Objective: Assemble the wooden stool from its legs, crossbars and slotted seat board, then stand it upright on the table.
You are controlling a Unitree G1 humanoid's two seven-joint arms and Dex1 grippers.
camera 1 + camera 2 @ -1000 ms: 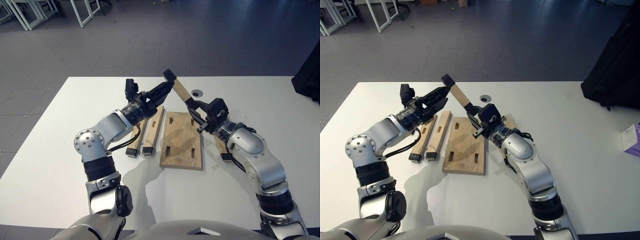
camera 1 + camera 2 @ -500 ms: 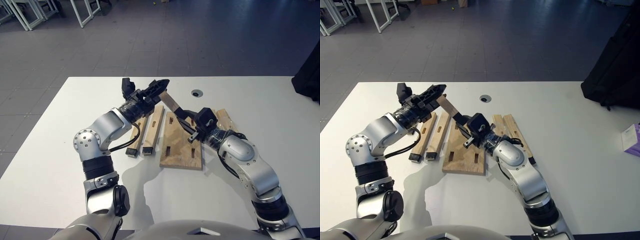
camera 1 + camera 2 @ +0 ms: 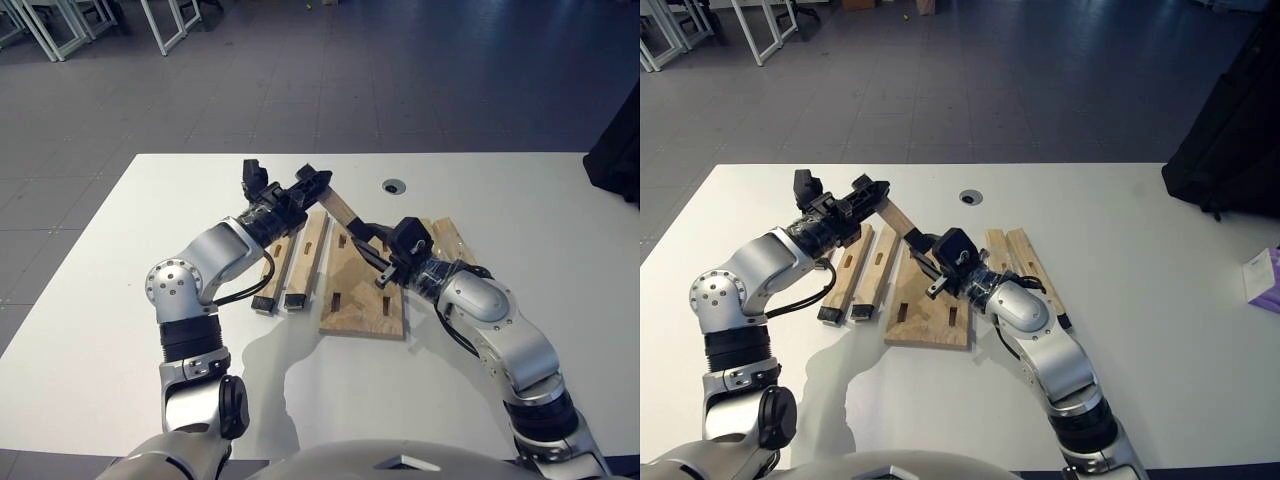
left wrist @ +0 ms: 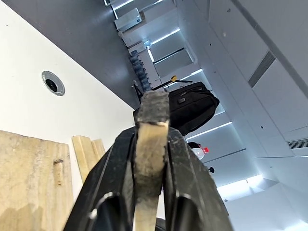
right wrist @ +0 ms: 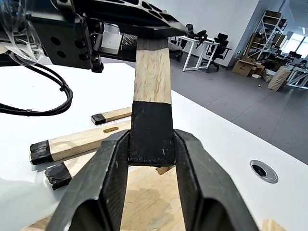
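Handing a crossbar from the right gripper to the left looks to be the step in hand: the crossbar (image 3: pixel 341 209) hangs tilted over the board (image 3: pixel 366 300), which lies flat on the table (image 3: pixel 110 300). The left gripper (image 3: pixel 316 183) is clamped on its upper end, the right gripper (image 3: pixel 368 238) on its black lower end. The next move probably calls for release first — open the right gripper, leaving the crossbar in the left.

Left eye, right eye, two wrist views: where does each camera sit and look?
Left eye view: on the head, looking forward and down at the table; both arms show, left gripper and right gripper clamping one crossbar over the seat board.
Right eye view: beside it, same scene and arms.
Left wrist view: on the left wrist, looking along the left fingers, shut on the crossbar.
Right wrist view: on the right wrist, the right fingers in front, facing the left gripper along the crossbar.
Both wrist views share the crossbar and seat board.
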